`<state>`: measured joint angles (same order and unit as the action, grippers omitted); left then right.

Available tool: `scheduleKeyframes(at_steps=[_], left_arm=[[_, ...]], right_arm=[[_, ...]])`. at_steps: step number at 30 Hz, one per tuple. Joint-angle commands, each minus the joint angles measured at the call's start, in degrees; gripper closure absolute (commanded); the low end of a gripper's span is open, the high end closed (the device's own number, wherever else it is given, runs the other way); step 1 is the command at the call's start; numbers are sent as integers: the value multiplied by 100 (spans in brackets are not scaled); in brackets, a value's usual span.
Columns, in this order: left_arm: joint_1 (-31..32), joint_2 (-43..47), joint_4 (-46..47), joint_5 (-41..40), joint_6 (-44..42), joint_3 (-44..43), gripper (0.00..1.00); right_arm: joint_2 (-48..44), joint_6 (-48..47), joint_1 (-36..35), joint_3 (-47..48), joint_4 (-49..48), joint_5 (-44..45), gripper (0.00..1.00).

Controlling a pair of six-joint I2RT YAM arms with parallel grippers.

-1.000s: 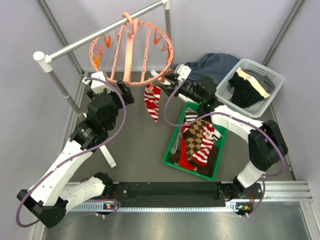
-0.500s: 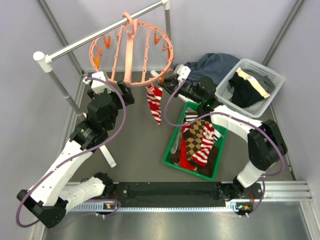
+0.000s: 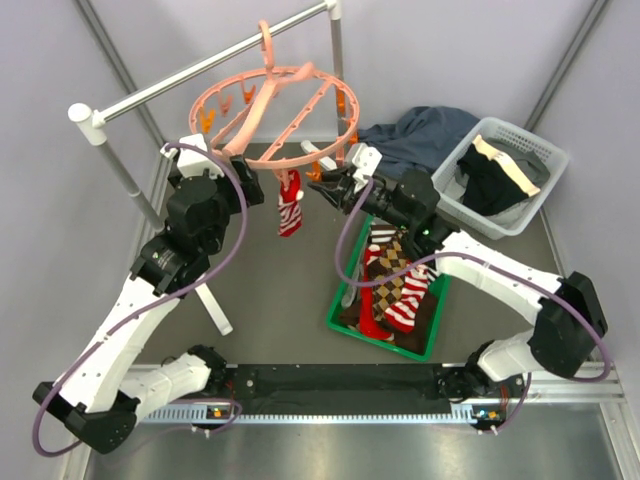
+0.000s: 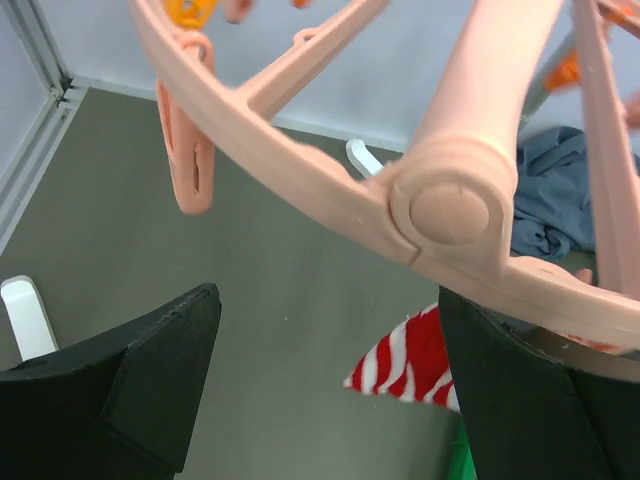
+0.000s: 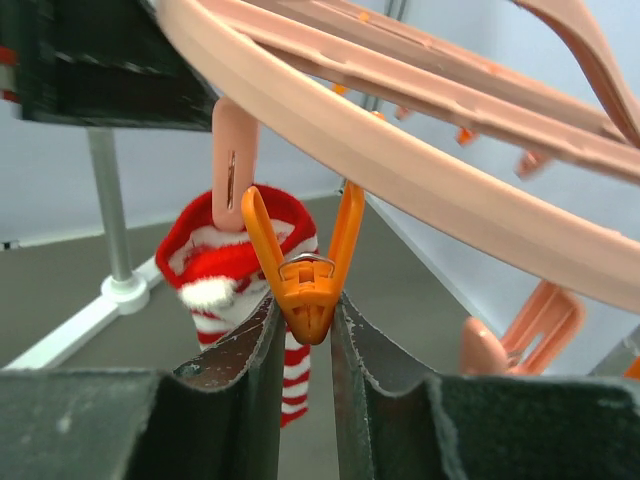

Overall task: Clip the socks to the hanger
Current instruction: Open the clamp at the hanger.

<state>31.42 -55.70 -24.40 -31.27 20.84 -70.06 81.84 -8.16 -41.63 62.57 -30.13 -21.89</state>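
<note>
No text or labels legible (any view); no numbers either.

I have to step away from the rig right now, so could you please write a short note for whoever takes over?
Left gripper: open, just below the rim of the hanger, holding nothing.
Right gripper: shut on an orange clip under the rim, squeezing it.
Done: one striped sock hangs from the hanger, which is hooked on the rail.
Left: the other socks lie in the green bin; each needs clipping on.
</note>
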Motion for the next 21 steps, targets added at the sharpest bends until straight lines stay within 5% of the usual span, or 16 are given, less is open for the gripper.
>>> scheduleKeyframes(at_steps=[1,9,21], left_arm=[[-171,-90,85,50,7,-306,6],[-171,524,-555,692,675,-508,6],[-171,798,-1155,1728,1404,-623,9]], right_arm=[[-388,-10,-328,-69,262,466,97],[-406,-97,-1110,36,385,1747,98],[235,-352,-2235,467,16,4842,96]])
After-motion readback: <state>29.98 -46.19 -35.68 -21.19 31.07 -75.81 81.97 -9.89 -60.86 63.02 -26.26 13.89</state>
